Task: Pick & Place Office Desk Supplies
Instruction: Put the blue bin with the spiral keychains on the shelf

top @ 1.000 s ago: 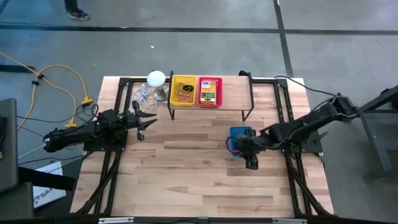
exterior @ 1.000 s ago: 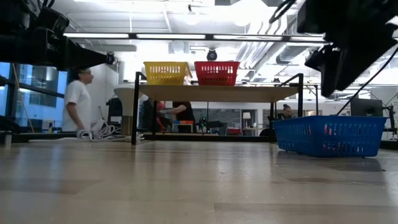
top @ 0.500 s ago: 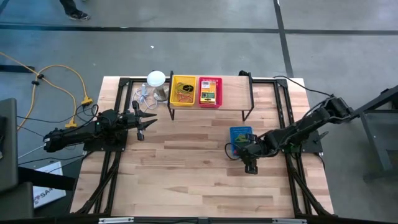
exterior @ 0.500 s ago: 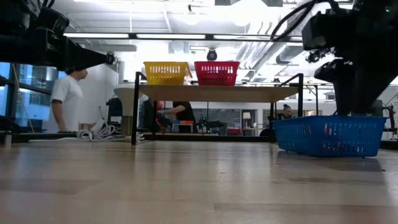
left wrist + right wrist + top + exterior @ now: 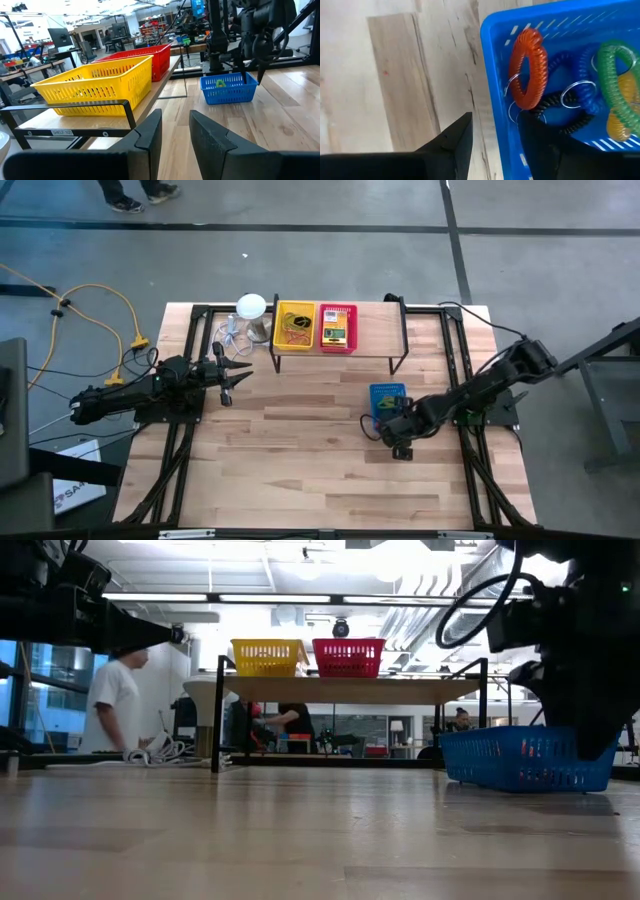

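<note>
A blue basket (image 5: 388, 394) stands on the table right of centre. It holds coiled rings: an orange one (image 5: 527, 70), a green one (image 5: 617, 82), blue, black and yellow ones. My right gripper (image 5: 495, 146) points steeply down over the basket's wall (image 5: 489, 75). It is open, with one finger over the table and one over the inside. Whether it touches the basket, I cannot tell. On a low shelf (image 5: 340, 358) sit a yellow basket (image 5: 295, 326) of thin bands and a red basket (image 5: 337, 327) with a yellow-green box. My left gripper (image 5: 175, 131) waits open at the left.
A white round-topped object (image 5: 251, 307) with a cable lies at the shelf's left end. The shelf's black frame (image 5: 217, 715) stands across the table's far part. Bare wood stretches along the near half (image 5: 320, 480). A person (image 5: 118, 700) stands in the room behind.
My right gripper has come down at the blue basket and tipped more steeply downward, its fingers still apart. In the low view it now reaches down at the basket's near wall. The person in the background has shifted about.
</note>
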Available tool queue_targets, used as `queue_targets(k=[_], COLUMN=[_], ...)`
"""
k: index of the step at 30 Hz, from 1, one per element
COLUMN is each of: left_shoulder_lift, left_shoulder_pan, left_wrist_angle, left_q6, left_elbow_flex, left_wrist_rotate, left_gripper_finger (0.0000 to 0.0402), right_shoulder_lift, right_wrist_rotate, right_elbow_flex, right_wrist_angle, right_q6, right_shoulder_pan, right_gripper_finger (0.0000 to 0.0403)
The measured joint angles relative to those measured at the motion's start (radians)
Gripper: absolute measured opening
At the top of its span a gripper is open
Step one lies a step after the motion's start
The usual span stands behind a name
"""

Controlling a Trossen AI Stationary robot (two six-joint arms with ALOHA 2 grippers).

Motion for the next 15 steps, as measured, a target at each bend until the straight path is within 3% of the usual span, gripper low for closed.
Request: queue_targets(k=[15], left_shoulder_lift=[0.000], left_shoulder_pan=[0.000], left_wrist_angle=[0.000], left_q6=[0.000], left_elbow_flex=[0.000], left_wrist_rotate=[0.000], left_gripper_finger=[0.0093], right_shoulder_lift=[0.048], right_wrist_rotate=[0.029], right_elbow_flex=[0.000], right_wrist_angle=[0.020], right_q6=[-0.002], right_shoulder_pan=[0.000], right_gripper_finger=[0.0146])
